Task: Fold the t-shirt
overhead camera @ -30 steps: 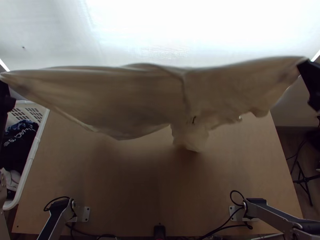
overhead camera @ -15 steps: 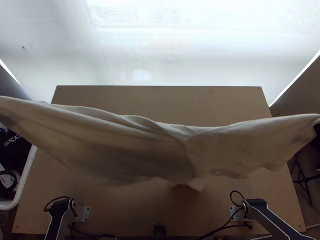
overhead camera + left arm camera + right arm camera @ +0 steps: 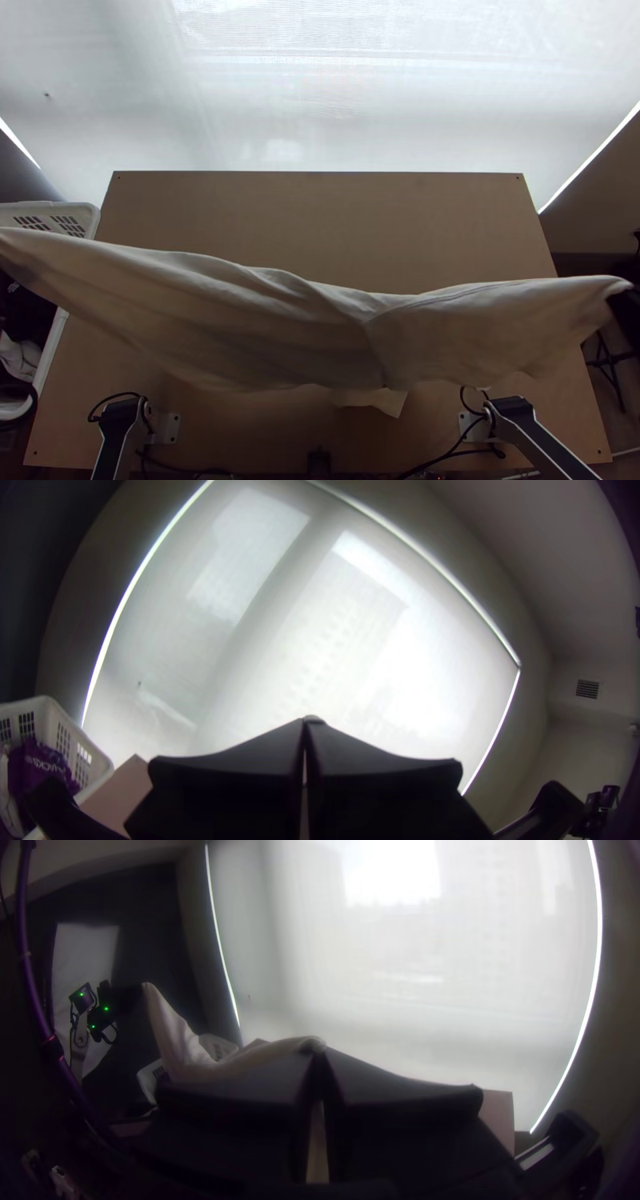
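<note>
Now compare with the preceding top view: find the t-shirt (image 3: 240, 328) shifted toward the near edge of the surface (image 3: 320, 200), with both ends of the upper edge moved the same way. Note more of the surface exposed beyond the fabric, and the rim of the white basket (image 3: 94, 220) uncovered again at the left side. Note also the loose flap at mid-length, displaced likewise toward the near edge.

Locate the t-shirt in the air over the surface, suspended by its two ends between the left hand (image 3: 305, 721) and the right hand (image 3: 630, 298). Read the left hand as closed, fingertips together, with one end of the garment gripped; in the right wrist view, trace the fabric from near fingertips, down through a sag and up to the other arm. Read the right hand as closed at the tips on the opposite end, with pale fabric over the fingertips and in the narrow slot behind them.

Observe a pale, off-white garment, wide and drawn out, dipping toward the middle. Observe long, soft creases slanting from the left end toward the centre, and a bunched fold running down near mid-length. Observe a shaded, uneven lower edge, with a small pointed flap hanging below it. Cannot tell which parts of the garment lie in the grips.
</note>
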Robot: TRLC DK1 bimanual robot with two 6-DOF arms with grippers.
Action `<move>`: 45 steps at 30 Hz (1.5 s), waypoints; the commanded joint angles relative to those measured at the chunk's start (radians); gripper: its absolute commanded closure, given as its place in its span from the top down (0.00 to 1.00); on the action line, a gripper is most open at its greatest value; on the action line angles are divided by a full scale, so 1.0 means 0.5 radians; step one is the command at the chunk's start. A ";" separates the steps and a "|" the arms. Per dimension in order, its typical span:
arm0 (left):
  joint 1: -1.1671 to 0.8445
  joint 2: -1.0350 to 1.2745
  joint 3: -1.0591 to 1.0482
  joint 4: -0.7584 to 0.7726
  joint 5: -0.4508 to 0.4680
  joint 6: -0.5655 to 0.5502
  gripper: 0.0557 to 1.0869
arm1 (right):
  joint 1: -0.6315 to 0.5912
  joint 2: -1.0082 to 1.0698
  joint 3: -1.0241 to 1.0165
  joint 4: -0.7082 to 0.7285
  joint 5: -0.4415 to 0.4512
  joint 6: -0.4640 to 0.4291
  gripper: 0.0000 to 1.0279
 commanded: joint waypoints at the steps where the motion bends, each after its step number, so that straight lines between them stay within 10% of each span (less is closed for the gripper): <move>1: -0.092 -0.022 -0.204 -0.360 0.107 0.086 0.04 | 0.054 -0.072 -0.571 -0.012 -0.005 -0.030 0.03; 16: -0.334 0.312 -1.262 0.612 -0.055 0.319 0.04 | -0.060 0.192 -1.820 1.093 -0.005 -0.220 0.03; 26: -0.488 1.217 -1.023 1.370 -0.218 0.307 0.04 | -0.287 0.803 -1.504 1.537 -0.008 -0.227 0.03; 45: -0.497 0.877 0.686 0.177 -0.288 0.065 0.04 | -0.069 0.622 0.264 0.537 -0.038 0.019 0.03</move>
